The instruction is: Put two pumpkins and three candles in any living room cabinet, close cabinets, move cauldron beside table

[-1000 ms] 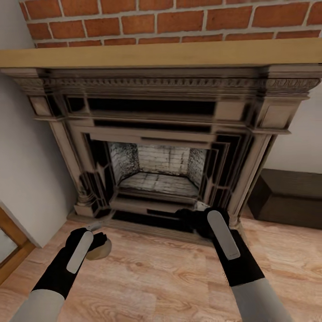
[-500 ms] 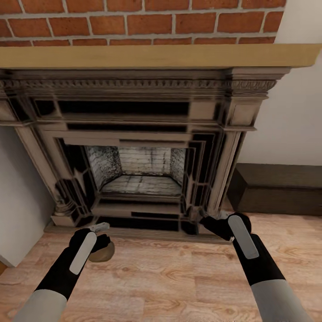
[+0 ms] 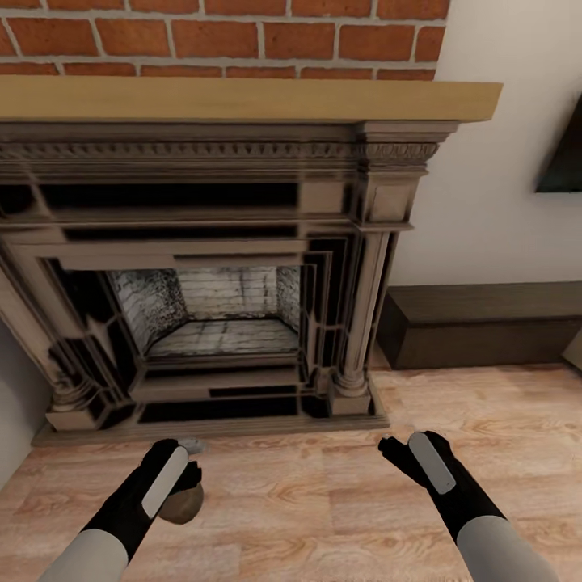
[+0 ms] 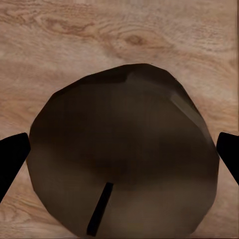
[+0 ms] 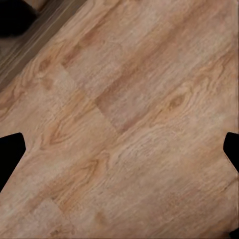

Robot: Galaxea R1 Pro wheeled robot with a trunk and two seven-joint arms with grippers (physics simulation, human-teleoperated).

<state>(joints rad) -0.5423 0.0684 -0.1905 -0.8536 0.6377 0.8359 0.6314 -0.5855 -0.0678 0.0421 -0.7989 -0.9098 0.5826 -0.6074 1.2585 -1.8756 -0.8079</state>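
Hanging at seven o'clock in the head view, the left gripper (image 3: 187, 467) has its jaws around the brown candle (image 4: 122, 154), probably light, stiff and smooth, best pinched across its round sides; the right gripper (image 3: 396, 446) is spread, empty.

— What carries everything here?
— A light wood plank floor (image 3: 323, 501). The fireplace (image 3: 202, 275) stands on it against the brick wall.
— Anything else on it?
— The dark brown cabinet (image 3: 477, 323), low, beside the fireplace.
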